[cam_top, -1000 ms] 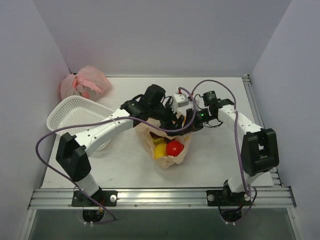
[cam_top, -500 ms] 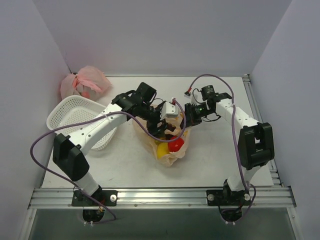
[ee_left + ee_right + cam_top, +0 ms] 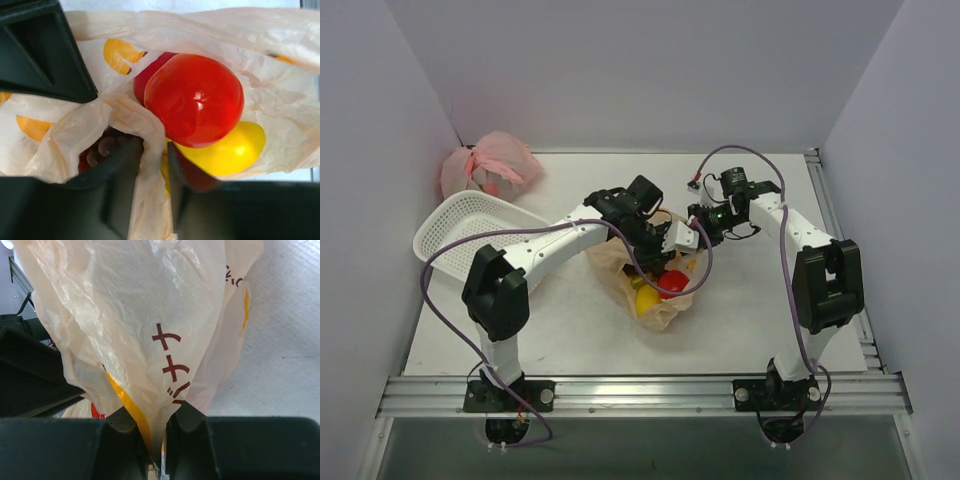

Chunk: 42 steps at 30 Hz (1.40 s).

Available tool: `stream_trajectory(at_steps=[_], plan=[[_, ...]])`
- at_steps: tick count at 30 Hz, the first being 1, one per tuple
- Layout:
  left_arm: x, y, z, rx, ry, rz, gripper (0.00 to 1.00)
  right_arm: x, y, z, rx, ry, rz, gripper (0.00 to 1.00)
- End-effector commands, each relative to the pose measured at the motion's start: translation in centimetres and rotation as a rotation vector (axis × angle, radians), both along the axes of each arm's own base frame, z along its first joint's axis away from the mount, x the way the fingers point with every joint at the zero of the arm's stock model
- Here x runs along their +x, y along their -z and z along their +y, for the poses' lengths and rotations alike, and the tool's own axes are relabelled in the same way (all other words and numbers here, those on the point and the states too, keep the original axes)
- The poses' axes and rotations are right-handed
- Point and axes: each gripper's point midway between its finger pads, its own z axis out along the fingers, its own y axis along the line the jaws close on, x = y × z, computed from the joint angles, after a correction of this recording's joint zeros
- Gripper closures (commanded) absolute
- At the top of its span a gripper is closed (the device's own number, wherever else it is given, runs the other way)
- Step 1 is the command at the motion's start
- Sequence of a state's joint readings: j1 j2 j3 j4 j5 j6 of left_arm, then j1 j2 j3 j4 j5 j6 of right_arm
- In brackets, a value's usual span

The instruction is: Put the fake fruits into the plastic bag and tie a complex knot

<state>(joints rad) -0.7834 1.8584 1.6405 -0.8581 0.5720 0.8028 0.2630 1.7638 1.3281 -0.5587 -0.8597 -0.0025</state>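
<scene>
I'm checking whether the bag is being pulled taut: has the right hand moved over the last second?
Yes. Seen from above, the right hand has drawn back toward the far wall, away from the near rail, gripping the plastic bag.

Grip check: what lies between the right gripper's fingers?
A gathered fold of the bag, pinched in the right gripper; the right wrist view shows it.

A pale grey tabletop (image 3: 760, 320) is carrying everything. A plain pink tied bag (image 3: 488, 165) is sitting in the far left corner, right against the left wall. Just in front of it, a white mesh basket (image 3: 455, 222) is lying near the left edge. Plain lilac walls (image 3: 640, 70) are enclosing three sides, and a metal rail (image 3: 640, 397) is running along the near edge.
</scene>
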Motion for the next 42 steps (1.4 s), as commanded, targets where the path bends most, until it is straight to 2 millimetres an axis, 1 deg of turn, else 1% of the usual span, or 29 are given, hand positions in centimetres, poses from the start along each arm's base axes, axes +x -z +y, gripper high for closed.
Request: stream_trajectory(at_steps=[1, 2, 3, 5, 6, 7, 8, 9, 11, 12, 14, 15, 17, 18, 19, 21, 23, 24, 25, 27, 28, 30, 31, 33, 34, 37, 38, 41, 42], plan=[[0.4, -4.4, -0.4, -0.087, 0.017, -0.066, 0.67, 0.9, -0.4, -0.5, -0.032, -0.010, -0.035, 0.89], [-0.1, -4.7, -0.1, -0.088, 0.009, -0.051, 0.72, 1.1, -0.3, -0.5, -0.034, -0.008, -0.034, 0.89], [-0.7, -5.8, 0.3, -0.105, 0.009, -0.055, 0.83, 1.5, -0.3, -0.6, -0.042, -0.001, -0.041, 0.88], [-2.1, -6.7, 0.9, -0.115, 0.000, -0.010, 0.91, 2.3, -0.4, -0.5, -0.043, 0.005, -0.051, 0.86], [-2.7, -7.5, 1.3, -0.131, -0.009, -0.008, 0.96, 2.5, -0.5, -0.4, -0.044, 0.008, -0.056, 0.81], [-3.1, -7.8, 1.6, -0.138, -0.017, 0.006, 0.97, 3.0, -0.6, -0.4, -0.045, 0.013, -0.062, 0.79], [-3.5, -8.1, 1.7, -0.141, -0.050, 0.035, 0.99, 3.1, -0.8, -0.4, -0.046, 0.019, -0.065, 0.75], [-3.7, -8.6, 1.9, -0.148, -0.074, 0.048, 1.00, 3.4, -0.7, -0.5, -0.059, 0.026, -0.075, 0.65], [-3.6, -9.4, 2.1, -0.173, -0.155, 0.109, 1.00, 4.1, -1.6, -0.8, -0.069, 0.042, -0.108, 0.55], [-3.5, -9.8, 2.1, -0.188, -0.185, 0.133, 1.00, 4.4, -2.0, -0.9, -0.070, 0.055, -0.117, 0.47], [-2.9, -10.6, 1.8, -0.228, -0.261, 0.199, 1.00, 5.5, -4.1, -1.8, -0.071, 0.091, -0.177, 0.38], [-2.4, -10.8, 1.9, -0.240, -0.293, 0.217, 1.00, 5.9, -5.1, -2.1, -0.065, 0.132, -0.178, 0.30], [-1.6, -11.4, 1.5, -0.276, -0.355, 0.257, 1.00, 6.6, -8.2, -3.6, -0.038, 0.188, -0.233, 0.27], [-1.0, -11.4, 1.6, -0.286, -0.380, 0.273, 1.00, 6.8, -9.1, -4.2, -0.028, 0.211, -0.247, 0.21], [-0.5, -11.8, 1.3, -0.311, -0.389, 0.276, 1.00, 6.4, -10.9, -4.8, -0.014, 0.235, -0.271, 0.18], [0.5, -11.9, 1.2, -0.334, -0.440, 0.313, 1.00, 6.2, -12.8, -6.5, 0.001, 0.281, -0.300, 0.14], [1.1, -12.1, 1.1, -0.350, -0.473, 0.352, 1.00, 4.4, -14.6, -7.3, 0.013, 0.287, -0.316, 0.13], [1.6, -12.1, 1.0, -0.361, -0.482, 0.357, 1.00, 3.4, -14.3, -7.7, 0.010, 0.288, -0.301, 0.14], [2.1, -12.1, 1.1, -0.367, -0.500, 0.367, 1.00, 1.6, -15.0, -7.8, 0.008, 0.278, -0.306, 0.15], [2.9, -12.2, 1.0, -0.381, -0.525, 0.395, 1.00, -0.9, -14.9, -7.2, 0.038, 0.250, -0.278, 0.19], [3.3, -12.2, 1.2, -0.389, -0.528, 0.396, 1.00, -3.1, -14.2, -7.0, 0.038, 0.241, -0.259, 0.20], [3.8, -12.2, 1.1, -0.396, -0.556, 0.435, 1.00, -5.1, -13.0, -6.8, 0.006, 0.206, -0.274, 0.21], [3.9, -12.2, 1.3, -0.400, -0.558, 0.446, 1.00, -7.4, -11.7, -6.2, -0.012, 0.161, -0.274, 0.22], [4.1, -12.3, 1.4, -0.409, -0.568, 0.471, 1.00, -9.2, -10.2, -5.9, -0.068, 0.076, -0.339, 0.25], [4.2, -12.3, 1.5, -0.413, -0.572, 0.478, 1.00, -11.4, -9.4, -5.0, -0.069, 0.006, -0.345, 0.25], [4.2, -12.2, 1.7, -0.412, -0.581, 0.484, 1.00, -14.0, -8.2, -3.8, -0.049, -0.064, -0.318, 0.27], [4.2, -12.2, 1.7, -0.413, -0.582, 0.486, 1.00, -14.9, -7.1, -3.6, -0.051, -0.083, -0.272, 0.27], [4.1, -12.1, 1.8, -0.412, -0.584, 0.489, 1.00, -16.9, -5.3, -3.0, -0.075, -0.151, -0.196, 0.26], [4.1, -12.2, 1.9, -0.413, -0.583, 0.488, 1.00, -17.1, -5.2, -2.9, -0.088, -0.159, -0.193, 0.25]])
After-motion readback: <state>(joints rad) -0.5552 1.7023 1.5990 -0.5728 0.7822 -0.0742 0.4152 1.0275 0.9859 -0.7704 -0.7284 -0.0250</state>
